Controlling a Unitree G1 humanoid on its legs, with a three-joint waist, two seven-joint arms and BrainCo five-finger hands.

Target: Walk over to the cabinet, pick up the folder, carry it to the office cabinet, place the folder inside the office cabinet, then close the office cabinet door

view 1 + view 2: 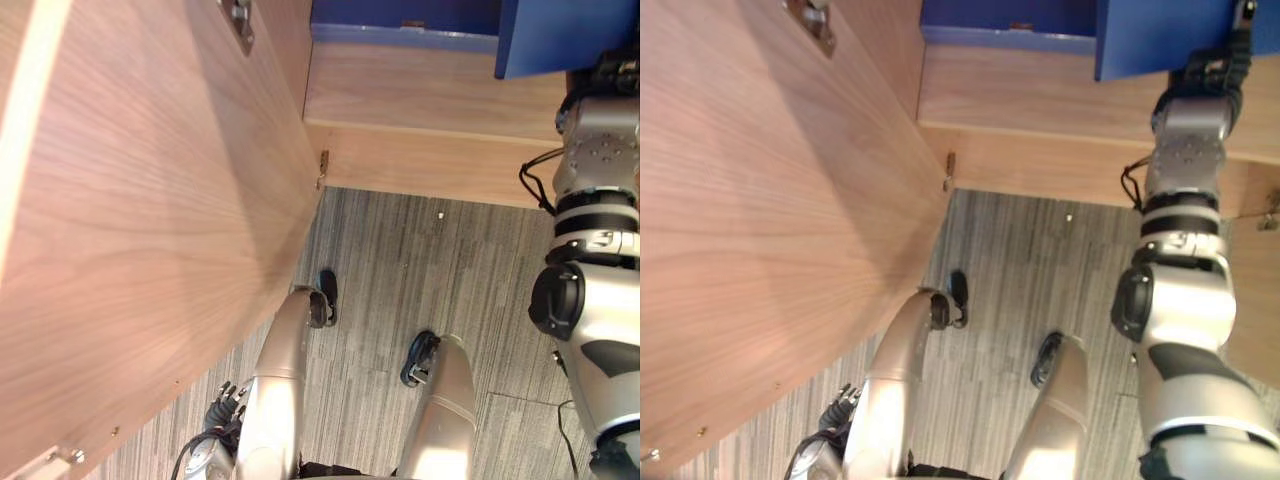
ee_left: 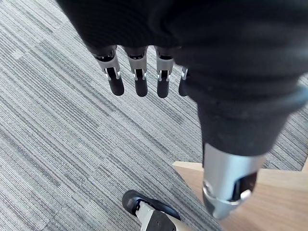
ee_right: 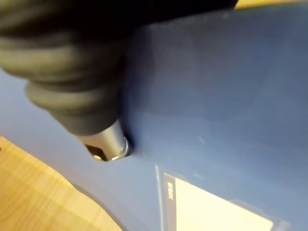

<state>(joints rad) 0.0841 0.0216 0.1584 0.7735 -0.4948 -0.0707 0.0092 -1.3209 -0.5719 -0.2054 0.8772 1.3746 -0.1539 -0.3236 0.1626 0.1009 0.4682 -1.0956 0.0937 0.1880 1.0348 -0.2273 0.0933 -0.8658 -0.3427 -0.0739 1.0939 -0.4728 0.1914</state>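
Folder, flat blue plastic with white label [image 3: 216, 96], sits over pale wooden cabinet shelf [image 1: 430, 95], broad face against right hand [image 3: 67, 96], thumb touching; finger grip hidden, cannot tell. Left hand [image 2: 139, 77] hangs straight-fingered over grey carpet [image 2: 57, 144], well apart

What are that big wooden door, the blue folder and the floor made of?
The cabinet door: wood or wood-look laminate, matt, pale grain lines. The folder: probably smooth plastic or coated board, blue, slight sheen. The floor: likely short-pile carpet, grey, finely striped.
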